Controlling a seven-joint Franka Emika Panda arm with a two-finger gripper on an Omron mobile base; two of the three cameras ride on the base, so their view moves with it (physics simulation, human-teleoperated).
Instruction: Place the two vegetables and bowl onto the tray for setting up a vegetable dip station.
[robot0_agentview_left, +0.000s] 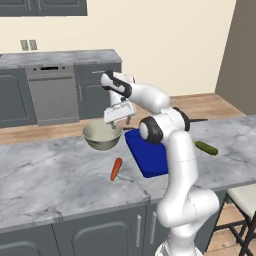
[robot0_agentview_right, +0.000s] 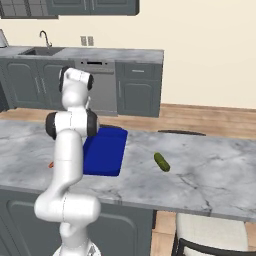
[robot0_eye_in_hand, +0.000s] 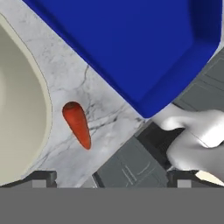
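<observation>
The silvery bowl (robot0_agentview_left: 102, 136) with its pale inside (robot0_eye_in_hand: 17, 109) sits on the marble counter just left of the deep-blue tray (robot0_agentview_left: 147, 156) (robot0_agentview_right: 105, 150) (robot0_eye_in_hand: 131, 43). The orange carrot (robot0_agentview_left: 116, 169) (robot0_eye_in_hand: 77, 124) lies on the counter in front of the bowl, near the tray's near-left corner. Right of the tray, apart from it, rests the dark green cucumber (robot0_agentview_left: 206, 148) (robot0_agentview_right: 162, 162). My gripper (robot0_agentview_left: 120, 121) (robot0_eye_in_hand: 113, 178) hovers above the bowl's right rim, pointing down, open with nothing between its fingers. My arm hides part of the tray in both base views.
The counter's front edge (robot0_agentview_left: 75, 212) runs close in front of the carrot. A stool (robot0_agentview_left: 245, 200) (robot0_agentview_right: 210, 240) stands at the counter's right end. Across the wooden floor are grey cabinets with a dishwasher (robot0_agentview_left: 52, 92) and a sink (robot0_agentview_right: 42, 50).
</observation>
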